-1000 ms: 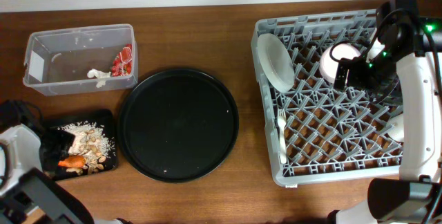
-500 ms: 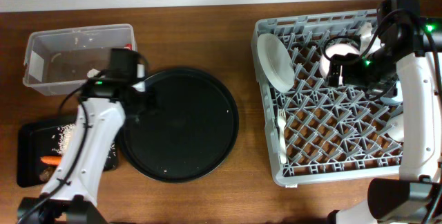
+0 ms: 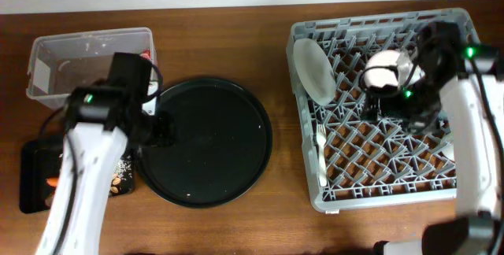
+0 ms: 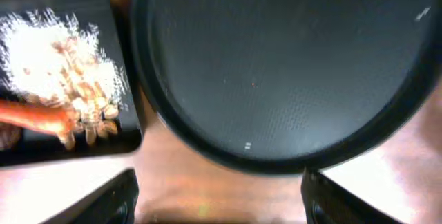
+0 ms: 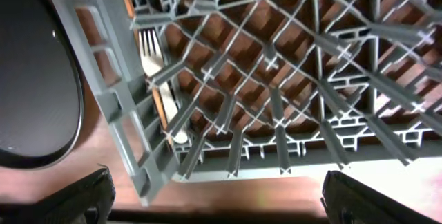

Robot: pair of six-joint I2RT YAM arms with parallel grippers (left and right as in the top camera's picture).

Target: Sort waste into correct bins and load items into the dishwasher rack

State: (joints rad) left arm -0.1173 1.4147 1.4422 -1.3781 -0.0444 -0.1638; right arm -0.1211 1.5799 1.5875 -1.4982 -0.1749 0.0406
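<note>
white plastic fork (image 3: 321,151) racked, jaws spread and empty on both arms
we see it along the 9 o'clock wall of the dishwasher rack (image 3: 378,200), long axis 12 to 6, tines toward 12. left gripper (image 4: 219,182) over the round black tray (image 3: 213,145) rim, right gripper (image 5: 215,182) over the rack; brown wood table (image 3: 282,153) shows between them.

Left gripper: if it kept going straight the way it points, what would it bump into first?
Most likely the wooden table, right beside the rim of the round black tray. The left gripper hangs open and empty; depth is unclear, so it might clip that rim.
</note>
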